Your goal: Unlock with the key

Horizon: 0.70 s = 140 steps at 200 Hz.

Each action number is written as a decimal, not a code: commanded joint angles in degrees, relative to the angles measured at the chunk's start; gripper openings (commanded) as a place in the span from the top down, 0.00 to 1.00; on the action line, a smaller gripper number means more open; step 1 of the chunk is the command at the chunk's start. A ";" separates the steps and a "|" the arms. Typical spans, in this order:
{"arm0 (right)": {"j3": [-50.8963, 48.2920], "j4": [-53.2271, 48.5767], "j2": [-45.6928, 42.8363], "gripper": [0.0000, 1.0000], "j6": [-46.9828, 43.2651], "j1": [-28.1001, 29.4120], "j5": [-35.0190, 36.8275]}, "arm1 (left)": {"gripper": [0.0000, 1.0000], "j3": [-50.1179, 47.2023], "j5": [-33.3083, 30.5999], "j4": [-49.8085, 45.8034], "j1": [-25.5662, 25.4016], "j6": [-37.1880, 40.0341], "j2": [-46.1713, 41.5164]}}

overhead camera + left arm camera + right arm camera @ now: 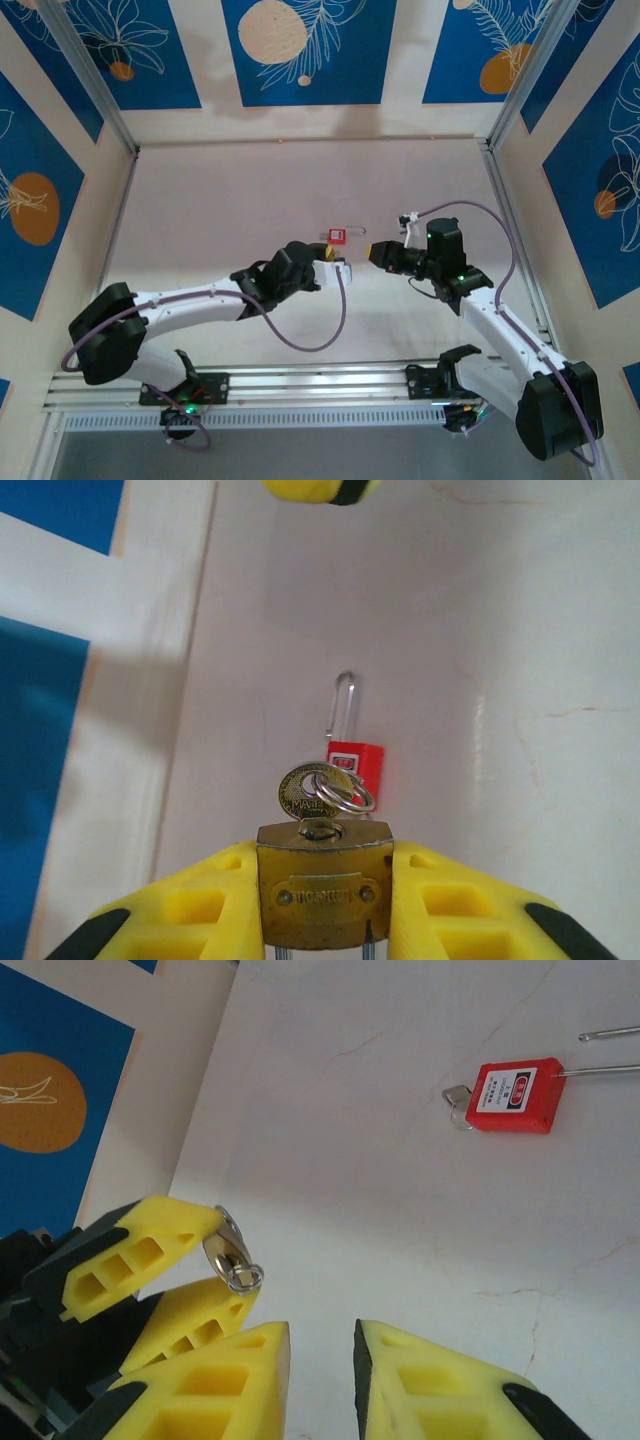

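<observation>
The left claw pinches a brass padlock between its yellow fingers, with the keyhole end turned away from the wrist camera. The key stands in that keyhole, its round brass head upright and a silver ring threaded through it. Stamped letters on the key's head look like MASTER. A small plate riveted to the padlock's body carries writing too fine to read.

Seen from above, the left arm stretches from its base at the desk's near left edge toward the middle, claw pointing right. The right arm climbs from the near right corner and bends left at the wrist. The right claw faces the left one, near it but apart. The right claw's fingers stand a narrow gap apart with nothing between them. The key and ring sit just ahead of them, to the left.

Farther out on the pale desk a red padlock lies flat, its silver shackle stretched away from the left claw. Its white label bears print too small to make out. Blue panels with orange circles line the walls.
</observation>
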 commanded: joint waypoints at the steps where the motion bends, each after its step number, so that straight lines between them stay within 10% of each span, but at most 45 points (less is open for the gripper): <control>1: 1.68 2.59 1.21 0.73 -1.65 -0.23 -2.51 | 0.72 -1.78 -4.00 8.22 -1.09 6.96 0.84; 140: 3.81 7.09 8.56 0.71 -5.61 2.46 -6.19 | 0.72 -9.79 -11.33 28.76 -5.49 23.01 7.01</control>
